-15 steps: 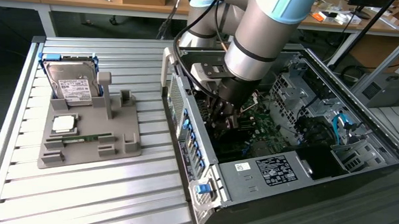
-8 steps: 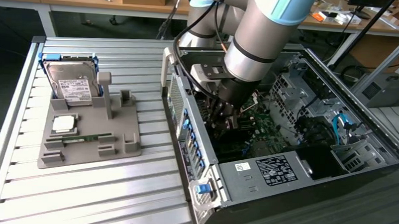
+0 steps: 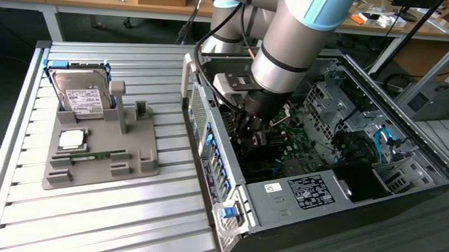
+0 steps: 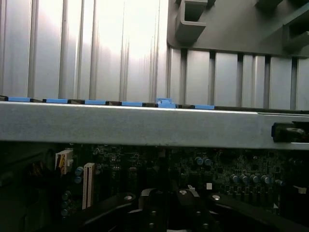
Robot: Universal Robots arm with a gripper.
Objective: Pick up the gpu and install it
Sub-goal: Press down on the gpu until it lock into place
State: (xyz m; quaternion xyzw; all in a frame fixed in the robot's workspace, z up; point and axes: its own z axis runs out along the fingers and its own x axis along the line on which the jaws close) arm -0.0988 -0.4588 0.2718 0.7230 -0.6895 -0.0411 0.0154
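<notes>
The arm's black pincer (image 3: 254, 139) is lowered inside the open grey metal computer case (image 3: 297, 190), just above the dark green motherboard (image 3: 299, 142). Its fingers appear drawn close together; whether they grip the gpu cannot be told, and the card itself cannot be made out. Beside the case, toward the exterior view's left, a grey moulded parts holder (image 3: 96, 161) rests on the ribbed aluminium worktop (image 3: 94, 222), carrying a silver boxy hard drive with a white label (image 3: 82, 94) and a narrow green memory stick (image 3: 96, 154).
</notes>
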